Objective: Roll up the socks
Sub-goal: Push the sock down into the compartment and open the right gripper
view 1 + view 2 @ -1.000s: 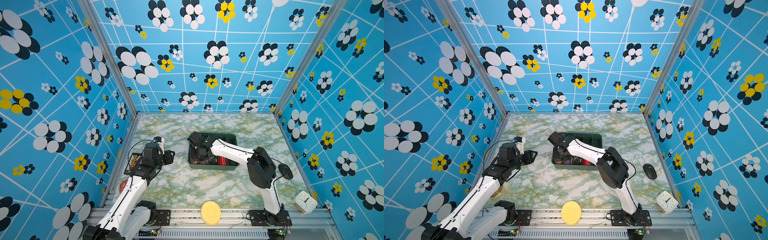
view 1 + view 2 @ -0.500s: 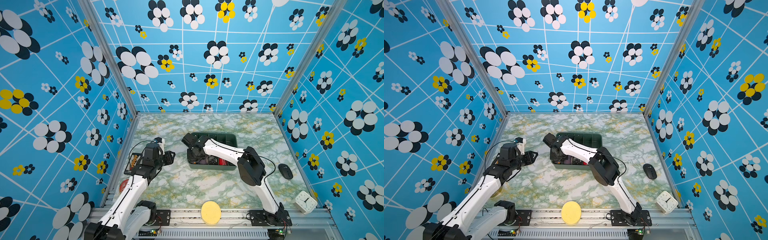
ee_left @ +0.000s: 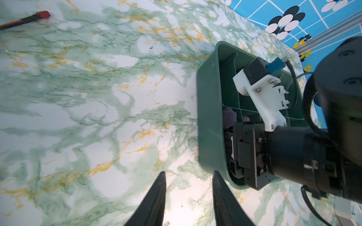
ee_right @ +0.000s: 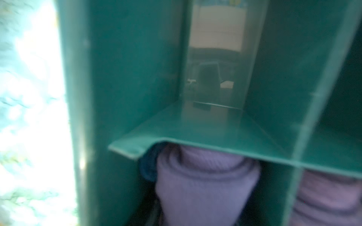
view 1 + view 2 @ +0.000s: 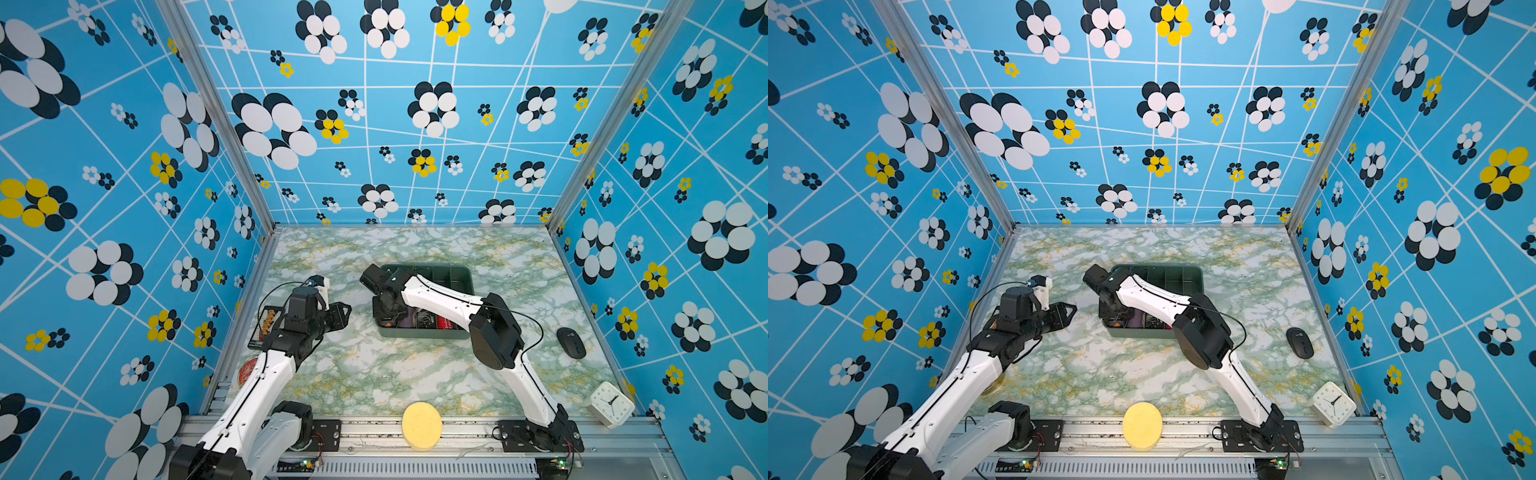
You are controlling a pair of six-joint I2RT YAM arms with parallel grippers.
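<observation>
Socks (image 4: 205,185), purple and rolled, stand in the corner compartment of the green tray (image 5: 468,286). They are tucked under the bent top edge of a divider (image 4: 215,148), with dark blue showing on the side toward the tray's outer wall. A second purple roll (image 4: 329,195) fills the next compartment in the same row. Further along that row lie a black-and-white bundle (image 5: 424,319) and a red bundle (image 5: 446,323).

The right tool (image 5: 390,311) reaches down into the tray at that corner. Its fingers are hidden, so I cannot tell whether it grips anything. The left tool (image 3: 189,173) hangs with its jaws apart and empty just beside the tray's short wall, over bare bench (image 3: 98,117).

In front of the tray the bench is bare up to a yellow disc (image 5: 422,424) at the front rail. A mouse (image 5: 570,343) lies well apart, beyond the tray's other short end.
</observation>
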